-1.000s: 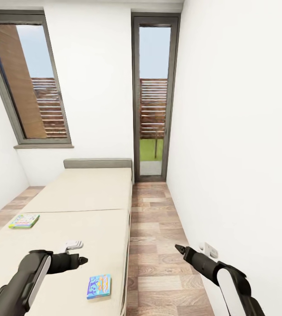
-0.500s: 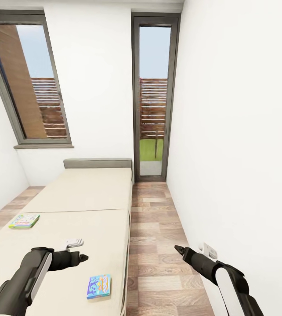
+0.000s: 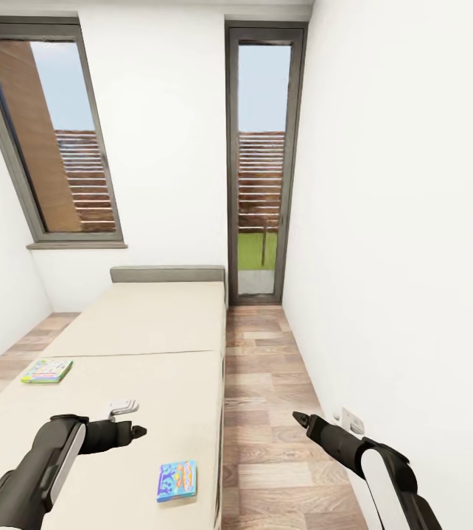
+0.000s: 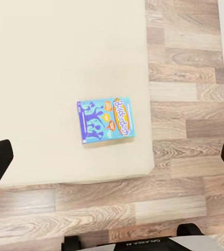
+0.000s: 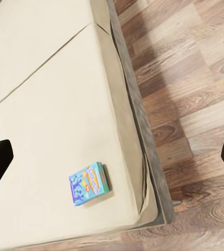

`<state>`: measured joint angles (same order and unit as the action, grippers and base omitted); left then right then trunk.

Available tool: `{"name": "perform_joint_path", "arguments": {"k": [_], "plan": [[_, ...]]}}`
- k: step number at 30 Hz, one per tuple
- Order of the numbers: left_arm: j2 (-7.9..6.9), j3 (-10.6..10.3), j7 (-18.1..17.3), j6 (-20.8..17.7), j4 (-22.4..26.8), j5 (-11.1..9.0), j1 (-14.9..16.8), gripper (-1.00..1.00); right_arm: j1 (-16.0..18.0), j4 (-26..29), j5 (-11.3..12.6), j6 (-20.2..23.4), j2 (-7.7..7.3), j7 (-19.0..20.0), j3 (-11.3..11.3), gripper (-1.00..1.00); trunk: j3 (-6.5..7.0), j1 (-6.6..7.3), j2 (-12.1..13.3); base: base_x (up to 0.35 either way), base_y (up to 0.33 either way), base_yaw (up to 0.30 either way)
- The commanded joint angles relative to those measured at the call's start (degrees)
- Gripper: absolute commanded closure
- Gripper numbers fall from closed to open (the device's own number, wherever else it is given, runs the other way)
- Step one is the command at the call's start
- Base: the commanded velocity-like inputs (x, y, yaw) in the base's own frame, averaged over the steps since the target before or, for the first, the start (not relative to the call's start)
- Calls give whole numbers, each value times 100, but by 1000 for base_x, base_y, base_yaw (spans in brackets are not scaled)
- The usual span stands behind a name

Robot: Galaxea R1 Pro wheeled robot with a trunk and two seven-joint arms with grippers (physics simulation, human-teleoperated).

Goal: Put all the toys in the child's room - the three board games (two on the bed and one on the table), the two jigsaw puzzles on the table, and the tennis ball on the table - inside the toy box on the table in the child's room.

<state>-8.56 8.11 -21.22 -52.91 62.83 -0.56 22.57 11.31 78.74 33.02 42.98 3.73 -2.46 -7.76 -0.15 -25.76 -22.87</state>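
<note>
On the bed (image 3: pixel 144 324), a low cream mattress with a grey frame, lie two board games. A blue printed box (image 3: pixel 177 481) rests near the mattress's front right corner; it also shows in the left wrist view (image 4: pixel 105 120) and the right wrist view (image 5: pixel 89 183). A green-white box (image 3: pixel 46 370) lies at the bed's left edge. My left gripper (image 3: pixel 132 431) hovers open above the mattress, left of and beyond the blue box. My right gripper (image 3: pixel 300 419) hangs open over the plank floor, right of the bed. Neither holds anything.
A small white-grey piece just beyond my left gripper is part of my left arm. A plank-floor aisle (image 3: pixel 266 383) runs between the bed and the white right wall. A tall glazed door (image 3: pixel 262 169) and a window (image 3: pixel 48 140) close the far end.
The whole picture has shifted a little to the right, so the camera has moved. Both arms keep their pose and the boxes lie where they were.
</note>
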Motion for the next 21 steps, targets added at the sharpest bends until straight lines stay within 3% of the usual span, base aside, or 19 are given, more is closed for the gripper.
{"name": "perform_joint_path", "arguments": {"k": [1, 13, 21], "plan": [[0, 8, -17, -29, 2, -4, 2, -100, 2, 5, 46, 29, 5, -26, -12, -100, -3, -2, -5, 0, 43, 0], [-5, 15, -31, -32, 1, -3, 4, -100, 2, -7, 46, 27, 5, -26, -9, -100, -3, -2, -5, 0, 173, 0], [-6, 16, -28, -27, 1, -5, 5, -100, 2, -10, 46, 27, 5, -26, -7, -100, -3, -2, -5, 0, 78, 0]]}}
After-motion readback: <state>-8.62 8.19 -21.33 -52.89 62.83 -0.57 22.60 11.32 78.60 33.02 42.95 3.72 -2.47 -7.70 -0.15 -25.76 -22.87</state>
